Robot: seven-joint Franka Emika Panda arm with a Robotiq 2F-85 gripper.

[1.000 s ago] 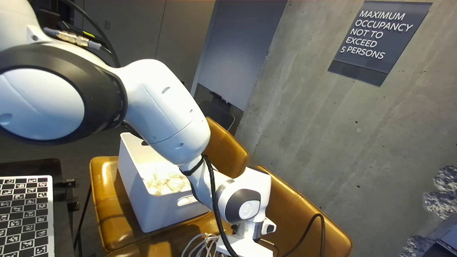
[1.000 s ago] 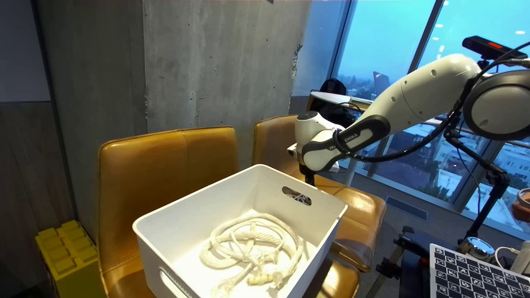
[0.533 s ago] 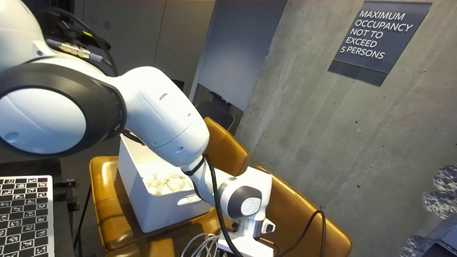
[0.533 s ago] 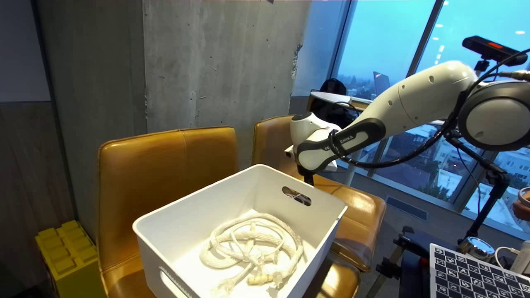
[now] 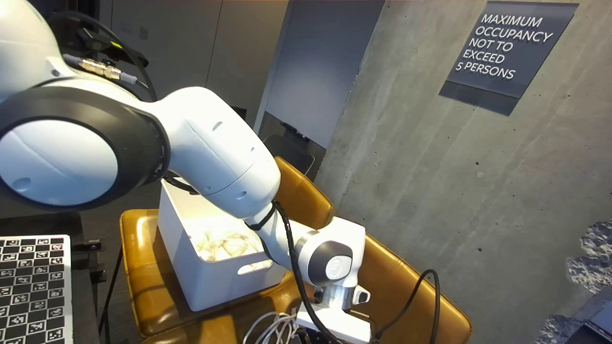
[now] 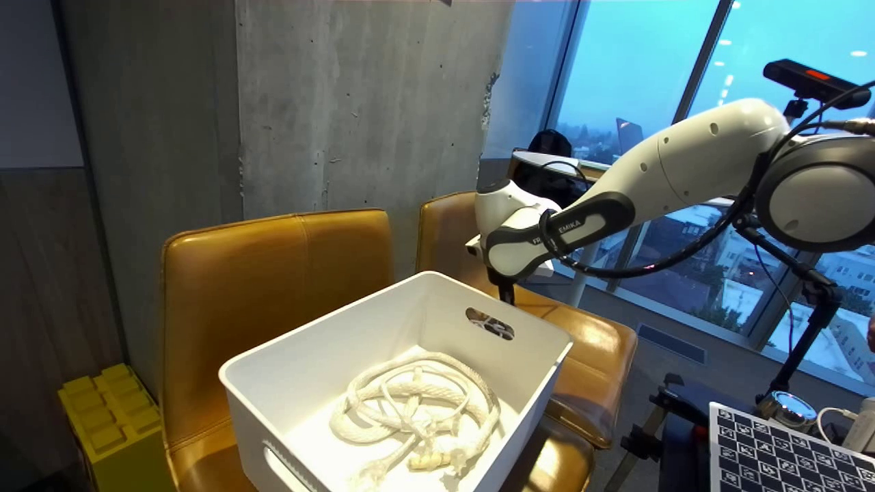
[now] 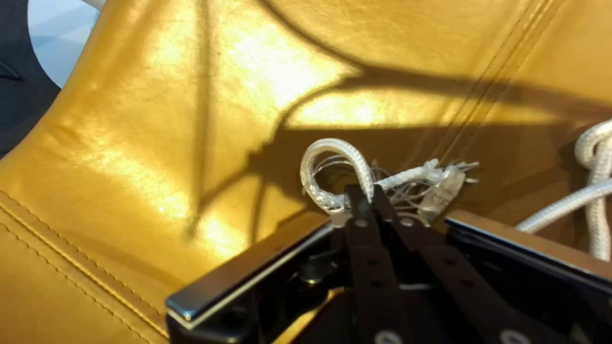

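My gripper [image 7: 369,196] is shut, with a strand of white braided rope [image 7: 330,144] pinched between its fingertips in the wrist view. To the left of the tips the rope curls into a small loop. On their right a frayed end [image 7: 441,193] with loose threads sticks out. Below is the tan leather chair seat [image 7: 158,138], carrying the shadows of gripper and rope. In an exterior view the black gripper [image 6: 506,292] is partly hidden behind a white bin [image 6: 328,328]. Pale cords [image 5: 275,329] show beside the hand at the picture's bottom edge.
More white rope [image 7: 597,181] lies at the wrist view's right edge. Inside the bin is a coil of thick pale rope [image 6: 410,396]. Chair backs [image 6: 273,287] and a concrete wall [image 6: 369,102] stand behind. A checkered board [image 6: 786,451] is to one side.
The gripper has gone from open to shut. In an exterior view the hand has barely moved. The bin and its rope stay put.
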